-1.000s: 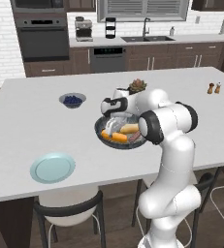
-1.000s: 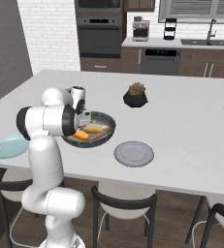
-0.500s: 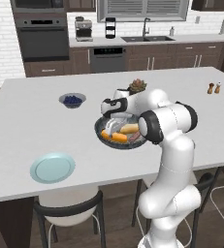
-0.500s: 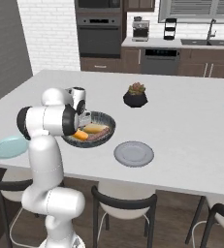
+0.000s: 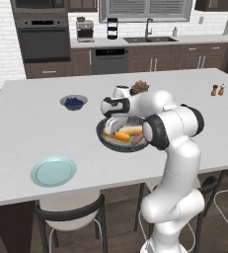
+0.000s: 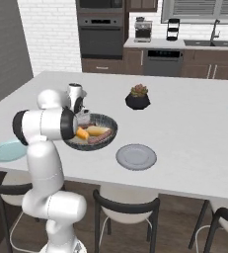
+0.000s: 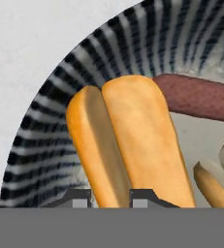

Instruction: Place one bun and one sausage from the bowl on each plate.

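Kitchen island, pale grey countertop [image 5: 31, 123], with dark cabinets and a wall oven behind. My gripper [image 7: 108, 197] is lowered into the bowl [image 5: 104, 140], which sits mid-counter just in front of my arm. Its fingertips [image 7: 143, 197] are drawn in narrow, and in the hand view they pinch one half of the orange bun [image 7: 133, 145]; I judge this a grip, though the contact sits at the frame's lower edge.

Step in hand: securing the first bun. To do it well I should lift straight up until clear of the ribbed rim, slowly, because only one lobe appears to sit between the tips and the roll could twist or peel free. Then carry it level to a plate.

The bun is oblong, golden-orange, split lengthwise into two rounded lobes. A reddish-brown sausage [image 7: 200, 99] lies touching its far end; the pale bun [image 5: 132, 130] lies beside it. The blue-green plate [image 5: 53, 171] lies well apart near the front edge; the grey plate [image 6: 136, 156] lies just beside the bowl.
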